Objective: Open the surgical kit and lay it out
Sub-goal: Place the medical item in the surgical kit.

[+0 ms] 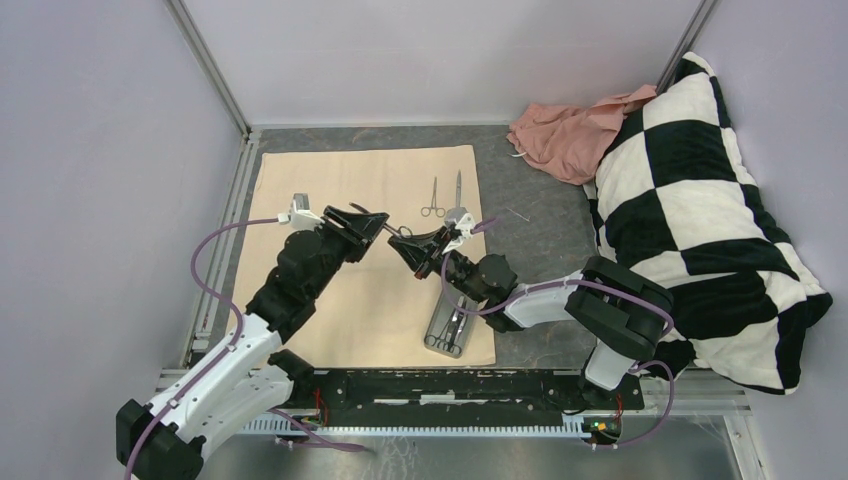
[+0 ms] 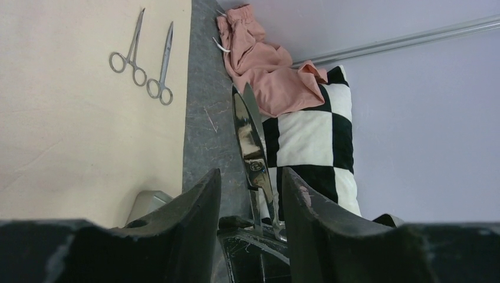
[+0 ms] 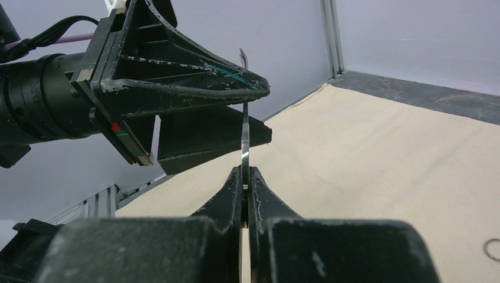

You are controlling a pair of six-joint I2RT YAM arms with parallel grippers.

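The beige cloth wrap (image 1: 340,180) lies flat and open on the table. Two scissor-handled instruments (image 1: 433,197) (image 1: 458,188) lie side by side near its far right edge, also in the left wrist view (image 2: 128,50) (image 2: 164,65). The steel tray (image 1: 440,318) sits at the cloth's near right corner with instruments in it. My right gripper (image 1: 410,250) (image 3: 246,171) is shut on a pair of silver scissors (image 3: 244,127) held above the cloth. My left gripper (image 1: 385,228) (image 2: 252,174) is open, its fingers either side of the scissors (image 2: 250,141).
A pink cloth bundle (image 1: 560,130) lies at the back right, against a black-and-white checkered pillow (image 1: 690,210) along the right side. Purple walls and metal frame posts close in the table at left and back.
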